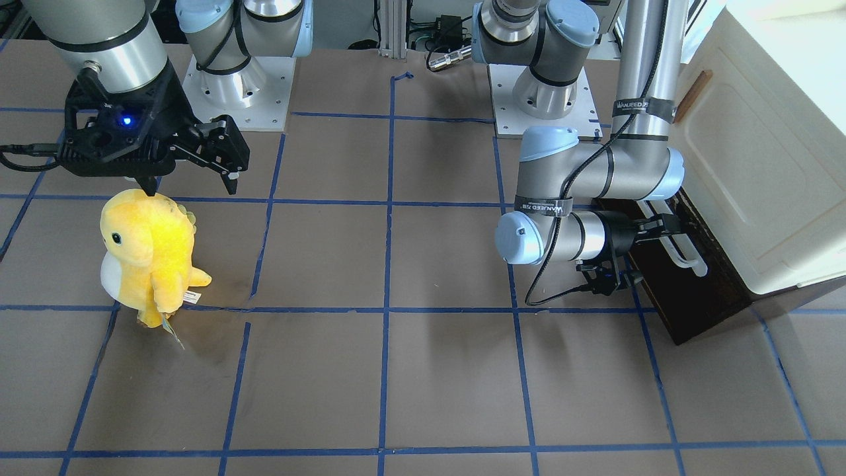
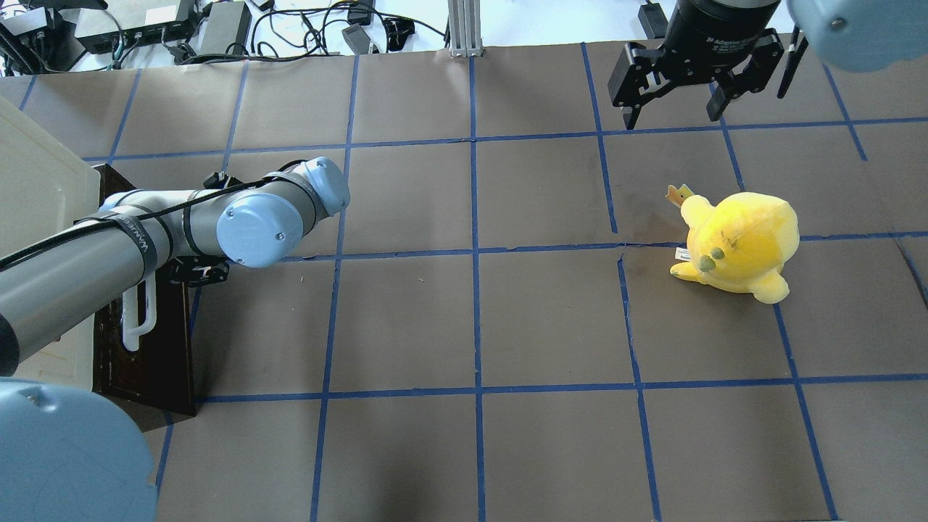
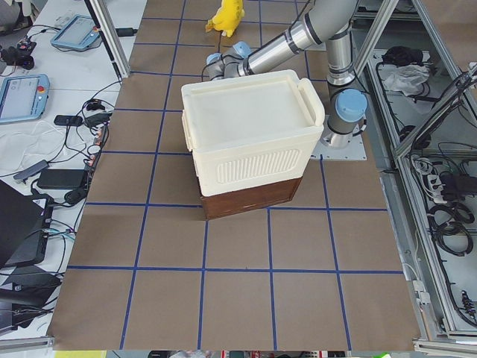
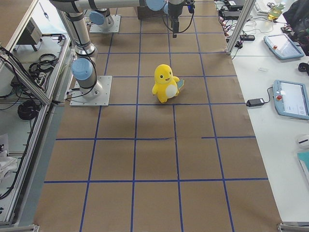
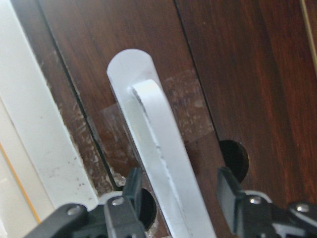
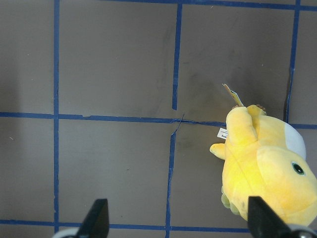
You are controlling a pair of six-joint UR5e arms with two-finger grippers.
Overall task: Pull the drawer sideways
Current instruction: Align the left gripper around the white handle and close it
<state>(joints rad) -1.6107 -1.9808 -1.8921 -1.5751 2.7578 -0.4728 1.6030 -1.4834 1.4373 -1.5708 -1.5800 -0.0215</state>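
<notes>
Dark brown wooden drawer (image 2: 156,355) with a long white bar handle (image 5: 159,144), set under a cream plastic cabinet (image 2: 36,188) at the left end of the brown, blue-taped bench (image 2: 471,326). Left hand (image 5: 179,183) open, its black fingers (image 5: 128,198) straddling the bar without clamping it. Judged step: grasp being set up; next, the fingers must close on the bar, then draw it straight toward the bench centre. Yellow plush toy (image 2: 739,243) stands well apart, right of centre. Right hand (image 2: 672,116) hangs wide open and empty beyond it. The left wrist and front views show the straddle; overhead, the forearm hides it.
</notes>
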